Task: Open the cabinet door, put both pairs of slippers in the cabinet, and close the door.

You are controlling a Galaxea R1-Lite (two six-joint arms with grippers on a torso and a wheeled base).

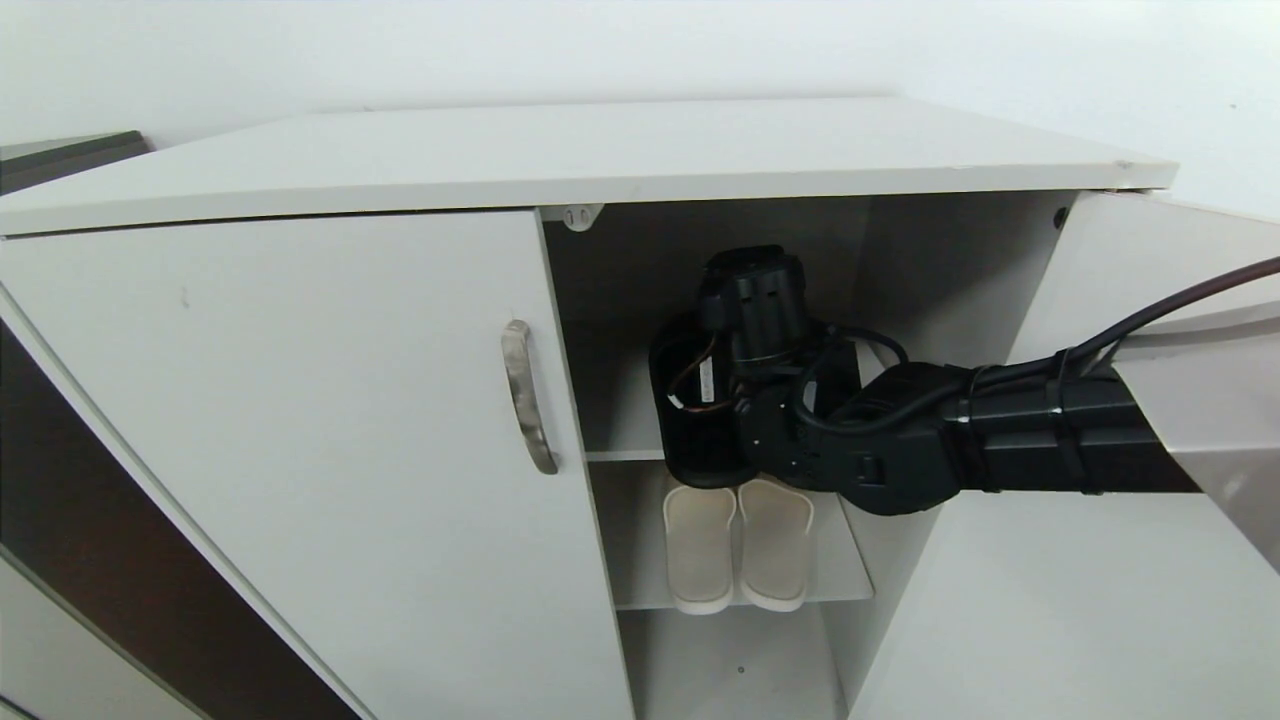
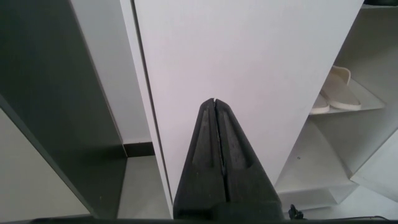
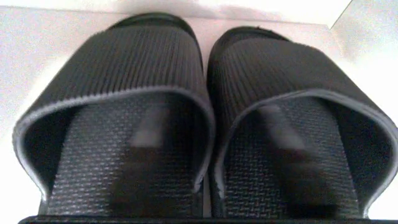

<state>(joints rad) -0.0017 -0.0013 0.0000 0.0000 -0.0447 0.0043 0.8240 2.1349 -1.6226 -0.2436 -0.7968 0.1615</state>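
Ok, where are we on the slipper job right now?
Done: the white cabinet's right door stands open, and the pair of cream foam slippers lies on the lower shelf. Just now: the pair of black ribbed slippers is on the upper shelf, and the right gripper has let go of them. Left: withdraw the arm, close the door. The left gripper is shut and empty.

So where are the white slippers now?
Head view: the white slippers sit side by side on the shelf in the open right half of the cabinet, close by the black slippers.
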